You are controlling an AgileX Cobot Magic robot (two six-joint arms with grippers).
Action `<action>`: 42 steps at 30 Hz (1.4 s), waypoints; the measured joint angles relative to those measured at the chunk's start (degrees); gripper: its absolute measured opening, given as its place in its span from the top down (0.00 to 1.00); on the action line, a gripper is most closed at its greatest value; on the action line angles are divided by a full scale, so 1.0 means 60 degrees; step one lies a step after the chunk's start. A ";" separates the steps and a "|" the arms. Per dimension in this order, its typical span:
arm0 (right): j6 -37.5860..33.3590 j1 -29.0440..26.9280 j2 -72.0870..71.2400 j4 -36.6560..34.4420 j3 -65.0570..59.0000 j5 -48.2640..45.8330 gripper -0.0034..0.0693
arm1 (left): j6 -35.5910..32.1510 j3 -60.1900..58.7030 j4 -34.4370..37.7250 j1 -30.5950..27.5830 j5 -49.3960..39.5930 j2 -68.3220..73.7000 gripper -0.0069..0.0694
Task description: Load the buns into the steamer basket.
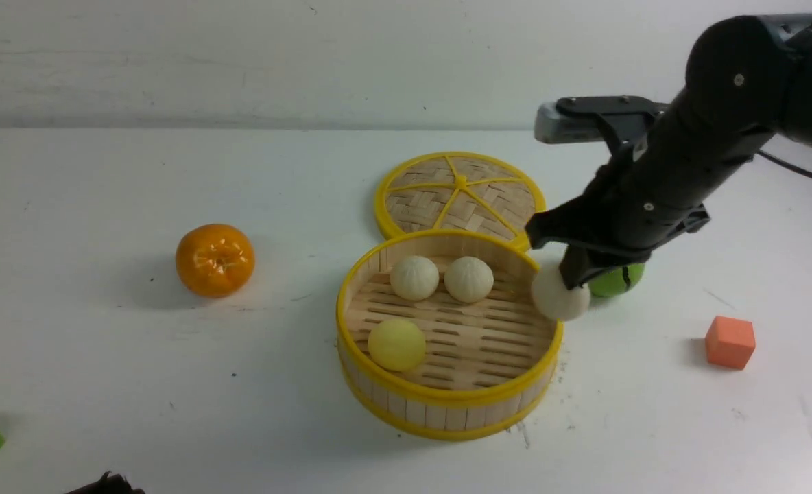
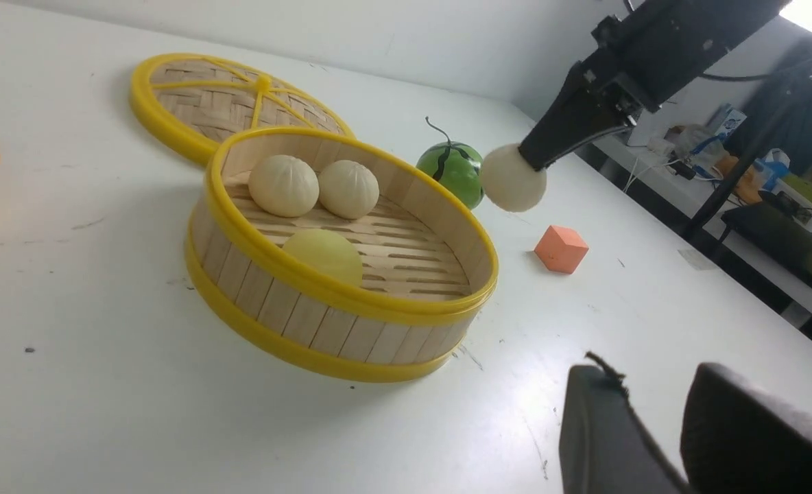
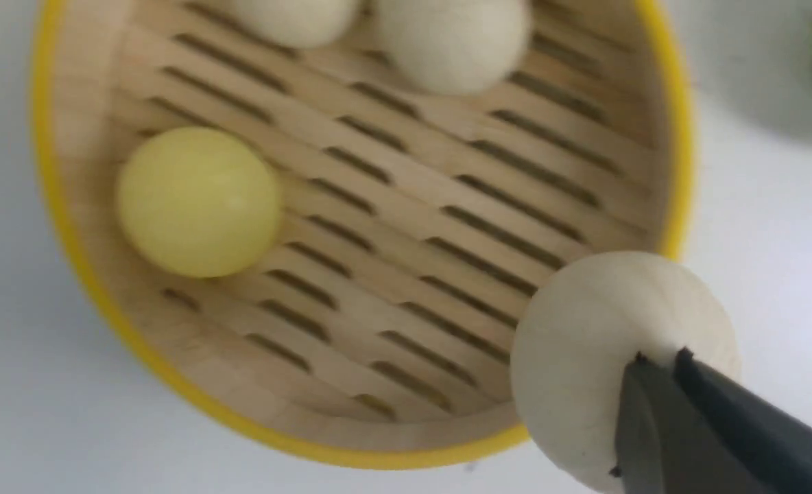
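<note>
Front view: the right gripper (image 1: 574, 274) pinches a white bun (image 1: 558, 296) over the right rim of the steamer basket (image 1: 447, 405); three buns (image 1: 396, 344) sit inside the basket; I see no words to read.

Left wrist view: the left gripper's fingers (image 2: 605, 425) stand a bit apart, nearer than the basket.

Right wrist view: the pinched bun hides part of the basket's rim.

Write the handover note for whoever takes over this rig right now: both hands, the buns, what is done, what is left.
Right hand: shut on a white bun, raised near the basket's right side.
Left hand: open, holding nothing.
Steamer basket: upright on the table, lid off, behind it.
Done: two white buns and the yellow bun are inside.
Left: bring the held bun over the slatted floor and release it.
</note>
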State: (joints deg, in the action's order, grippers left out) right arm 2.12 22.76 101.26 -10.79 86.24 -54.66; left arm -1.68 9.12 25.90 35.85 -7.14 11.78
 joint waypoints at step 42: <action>0.2144 0.2529 -0.4294 0.0432 -0.0059 -0.2831 0.98 | 0.0000 0.0000 0.0000 0.0000 0.0000 0.0000 0.62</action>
State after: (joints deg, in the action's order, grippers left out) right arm 14.98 37.93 75.50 -8.20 85.88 -71.64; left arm -1.68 9.12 25.90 35.85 -7.14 11.78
